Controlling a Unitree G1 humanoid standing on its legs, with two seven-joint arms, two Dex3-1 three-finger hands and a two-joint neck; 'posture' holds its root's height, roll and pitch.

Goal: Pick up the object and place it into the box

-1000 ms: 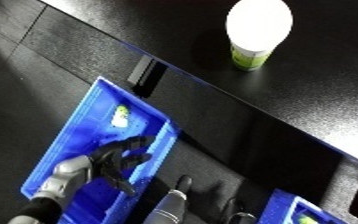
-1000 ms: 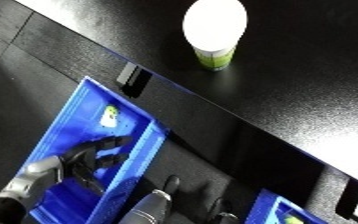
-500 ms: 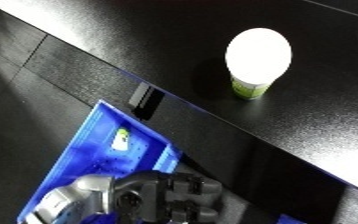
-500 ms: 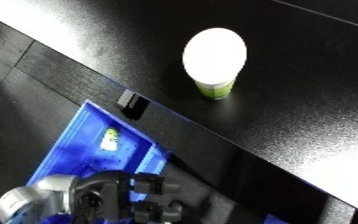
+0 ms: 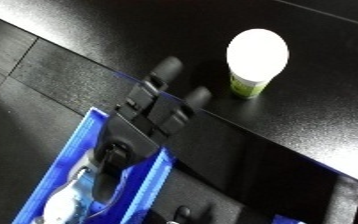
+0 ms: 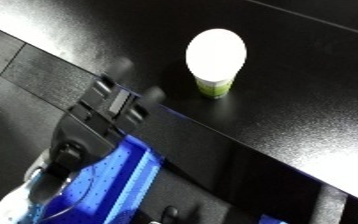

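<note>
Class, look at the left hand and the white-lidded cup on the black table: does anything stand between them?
Nothing visible does. The left hand reaches out over the blue bin, and only bare black table lies between it and the white-lidded cup.

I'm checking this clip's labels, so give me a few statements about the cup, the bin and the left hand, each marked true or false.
1. The white-lidded cup stands upright on the black table. True.
2. The cup lies inside the blue bin. False: it stands on the table, apart from the bin.
3. The left hand reaches over the bin towards the cup. True.
4. The left hand's fingers are closed round the cup. False: they are extended and stop short of it.
5. The bin is red. False: it is blue.
</note>
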